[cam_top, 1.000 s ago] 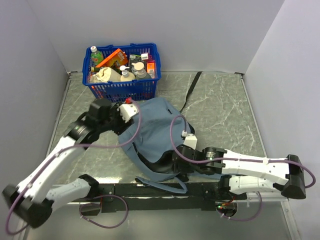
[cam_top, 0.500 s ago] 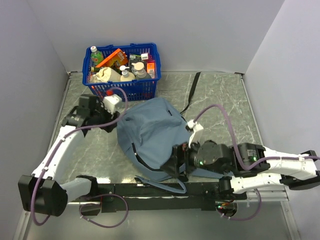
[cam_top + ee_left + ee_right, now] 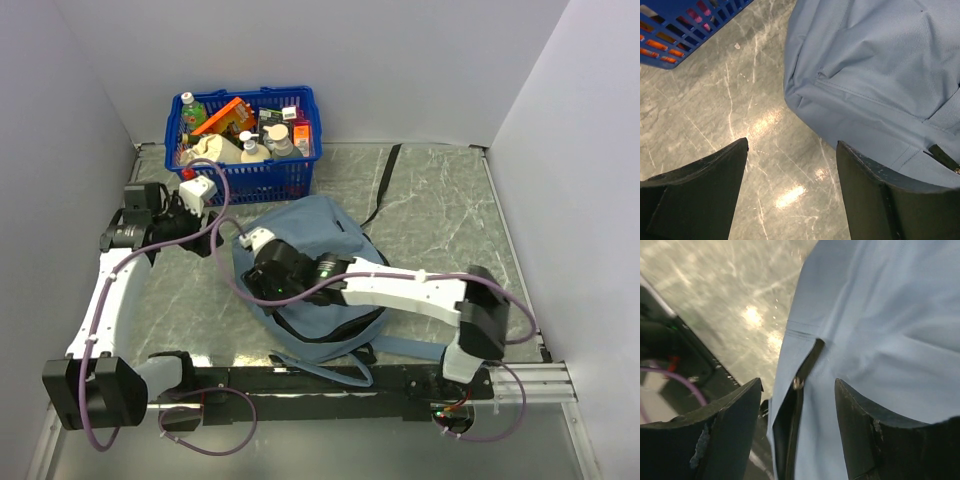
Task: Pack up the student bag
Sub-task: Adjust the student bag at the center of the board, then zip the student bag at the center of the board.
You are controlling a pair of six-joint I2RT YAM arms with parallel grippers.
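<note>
The student bag [image 3: 312, 228], soft grey-blue fabric, lies in the middle of the table with its dark zipper opening toward the near edge. My right gripper [image 3: 262, 284] hovers open over the bag's left part. In the right wrist view it [image 3: 797, 382] straddles the zipper slit and a small metal zipper pull [image 3: 798, 383], holding nothing. My left gripper [image 3: 216, 242] is open and empty just left of the bag. In the left wrist view it [image 3: 792, 145] is over bare table, with the bag's edge [image 3: 865, 75] beside the right finger.
A blue plastic basket [image 3: 243, 176] full of bottles and packets stands at the back left, and its corner shows in the left wrist view [image 3: 685, 30]. A black strap [image 3: 384, 182] trails from the bag toward the back. A black rail [image 3: 330, 378] runs along the near edge.
My right arm swung from the bag's near edge across to its left side. My left arm drew back leftward off the bag toward the left wall.
</note>
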